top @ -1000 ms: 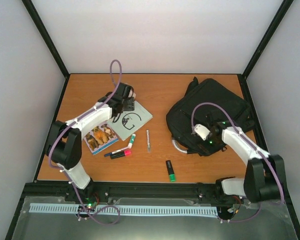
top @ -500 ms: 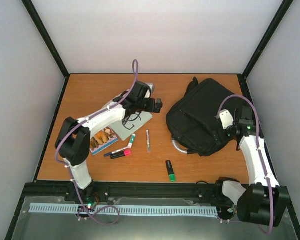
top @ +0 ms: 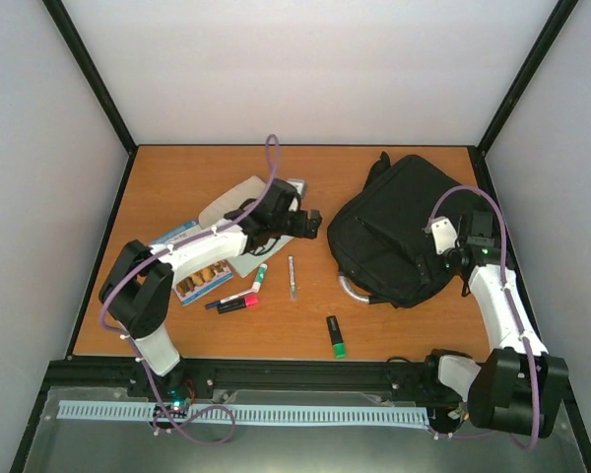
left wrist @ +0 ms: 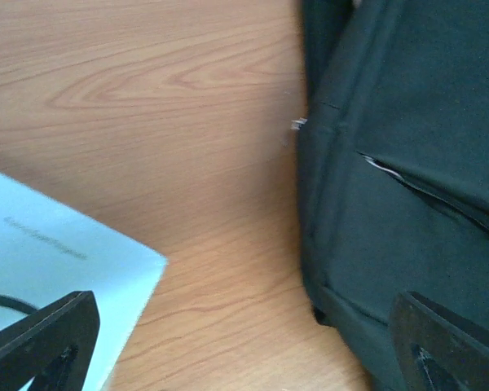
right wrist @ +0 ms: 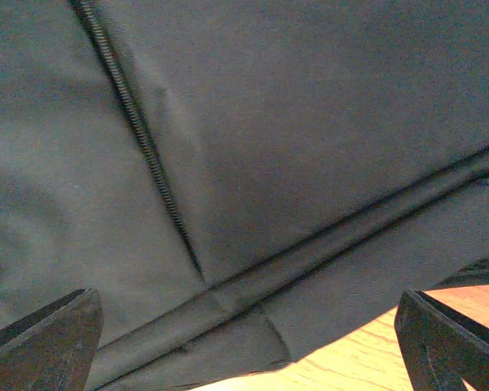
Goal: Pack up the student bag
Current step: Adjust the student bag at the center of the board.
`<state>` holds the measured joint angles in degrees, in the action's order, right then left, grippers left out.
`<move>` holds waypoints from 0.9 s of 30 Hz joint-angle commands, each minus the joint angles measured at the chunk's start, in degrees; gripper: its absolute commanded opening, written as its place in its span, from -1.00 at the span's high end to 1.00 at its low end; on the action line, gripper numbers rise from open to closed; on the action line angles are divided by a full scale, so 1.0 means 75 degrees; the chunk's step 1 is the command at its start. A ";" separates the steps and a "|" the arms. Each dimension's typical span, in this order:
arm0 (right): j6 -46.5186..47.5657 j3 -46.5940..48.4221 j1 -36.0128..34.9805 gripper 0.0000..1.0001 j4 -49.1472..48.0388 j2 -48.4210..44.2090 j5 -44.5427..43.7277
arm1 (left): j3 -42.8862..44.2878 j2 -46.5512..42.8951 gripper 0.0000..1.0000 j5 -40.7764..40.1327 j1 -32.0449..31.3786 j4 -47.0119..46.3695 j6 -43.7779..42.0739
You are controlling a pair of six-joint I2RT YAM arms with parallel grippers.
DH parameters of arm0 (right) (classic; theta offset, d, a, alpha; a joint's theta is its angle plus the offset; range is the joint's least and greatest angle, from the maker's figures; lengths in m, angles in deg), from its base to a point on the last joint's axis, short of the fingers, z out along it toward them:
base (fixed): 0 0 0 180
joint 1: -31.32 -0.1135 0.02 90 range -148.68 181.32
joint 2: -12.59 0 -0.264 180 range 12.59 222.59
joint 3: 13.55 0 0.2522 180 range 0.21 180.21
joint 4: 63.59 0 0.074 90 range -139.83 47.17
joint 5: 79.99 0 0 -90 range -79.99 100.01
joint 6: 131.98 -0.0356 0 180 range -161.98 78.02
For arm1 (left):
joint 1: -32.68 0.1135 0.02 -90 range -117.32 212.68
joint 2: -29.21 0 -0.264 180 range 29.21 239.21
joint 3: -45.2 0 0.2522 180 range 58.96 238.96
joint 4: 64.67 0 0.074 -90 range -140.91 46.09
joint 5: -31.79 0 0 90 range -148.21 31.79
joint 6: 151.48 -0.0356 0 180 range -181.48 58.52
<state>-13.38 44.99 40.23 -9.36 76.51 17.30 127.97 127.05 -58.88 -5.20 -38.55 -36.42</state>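
**Student bag** (top: 399,232) – large black fabric backpack, lying flat on the right half of the table (top: 177,177). Its grey loop handle (top: 350,289) points toward the near edge. In the left wrist view the bag (left wrist: 407,204) fills the right side, and a zip line crosses the panel.

**Left gripper** (top: 313,222) – over bare wood just left of the bag, apart from it. Fingers spread wide, nothing between them (left wrist: 240,326).

**Right gripper** (top: 445,258) – above the bag's right side. Fingers spread wide and empty (right wrist: 248,326). Black fabric (right wrist: 310,122) with a zip and seams fills its wrist view, with a sliver of table at the lower right.

**White notebook** (top: 231,204) – under the left arm, left of centre. One corner (left wrist: 57,252) shows beside the left finger in the wrist view; they do not touch.

**Picture book** (top: 202,276) – just nearer than the notebook, at the left.

**Loose items, between book and bag:**
- green-capped marker (top: 259,276)
- pink highlighter (top: 238,304), beside a dark pen
- silver pen (top: 293,278)
- green highlighter (top: 336,337), nearest the front edge
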 commanded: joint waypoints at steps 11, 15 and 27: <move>-0.0215 -0.0335 -0.0014 -1.00 -0.1097 -0.0960 -0.1319 | 0.2652 0.2050 -0.71 0.0848 -0.0304 0.0224 -0.0584; 0.0229 -0.0008 0.0415 -1.00 -0.0408 -0.0094 -0.0267 | 0.3498 0.2784 -0.48 0.1492 -0.0304 0.0485 -0.0330; 0.1103 0.0394 0.1900 -0.45 0.0226 0.1966 0.1281 | 0.3704 0.3806 -0.14 0.2340 -0.0306 0.0745 -0.0126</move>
<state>-8.53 46.71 52.60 -10.89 86.06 22.18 155.21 155.05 -45.55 -7.50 -33.61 -38.33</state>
